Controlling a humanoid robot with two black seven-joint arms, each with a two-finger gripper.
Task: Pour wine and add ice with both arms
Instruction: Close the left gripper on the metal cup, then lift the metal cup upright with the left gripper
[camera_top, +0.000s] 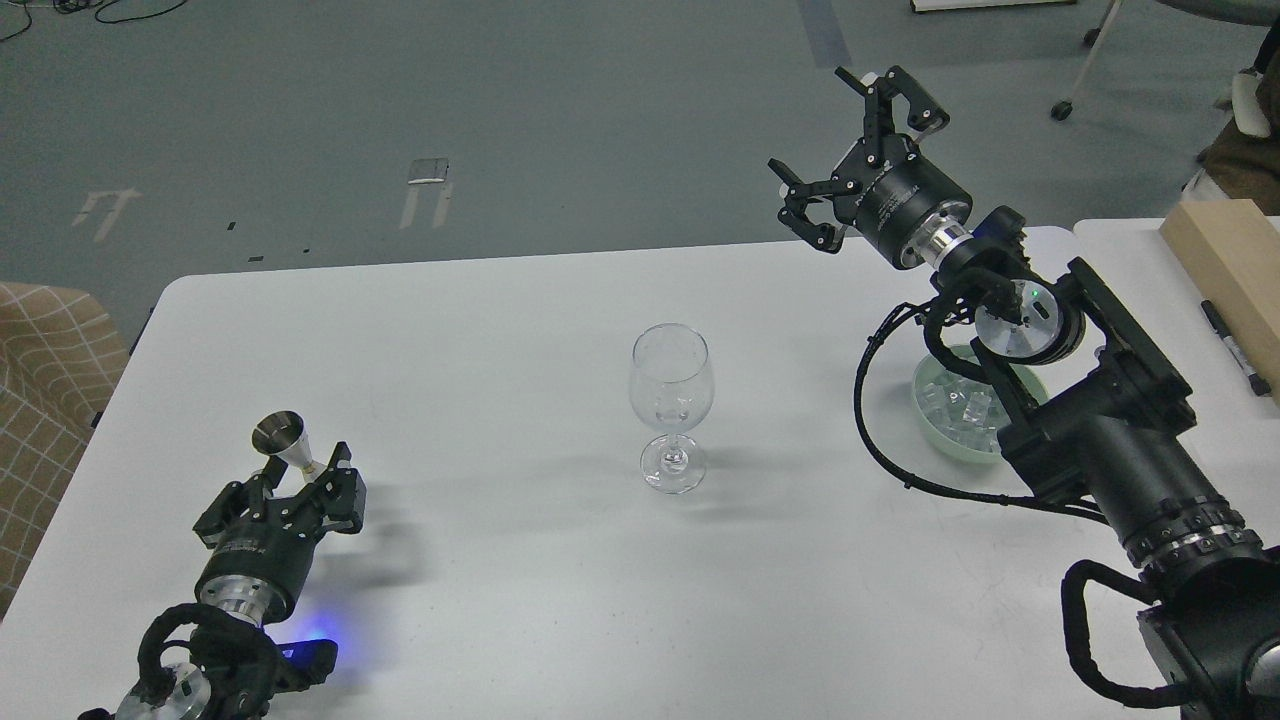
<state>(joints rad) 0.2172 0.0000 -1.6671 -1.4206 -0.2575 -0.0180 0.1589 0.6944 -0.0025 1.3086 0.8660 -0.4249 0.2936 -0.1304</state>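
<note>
A: What holds what on the white rectangular table?

B: A clear stemmed wine glass stands upright near the middle of the table; I see no liquid in it. A pale green round bowl sits toward the right edge, and the small clear glassy ice cubes lie heaped inside it.

A: And the small metal thing by the left edge?

B: A silver cone-shaped metal jigger, wide mouth up and slightly tilted. The left gripper is clamped on its narrow lower part. Whether anything is in the cup, I cannot tell.

A: The other arm?

B: The right gripper hangs above the far right corner of the table with its claw fingers spread apart, holding nothing. It is well apart from the glass.

A: Anything in the way of the ice?

B: The right arm's black wrist joint and cables cross over the bowl's far and right side, hiding part of it. Near the right edge lie a pale wooden block and a black marker pen just beside it.
</note>
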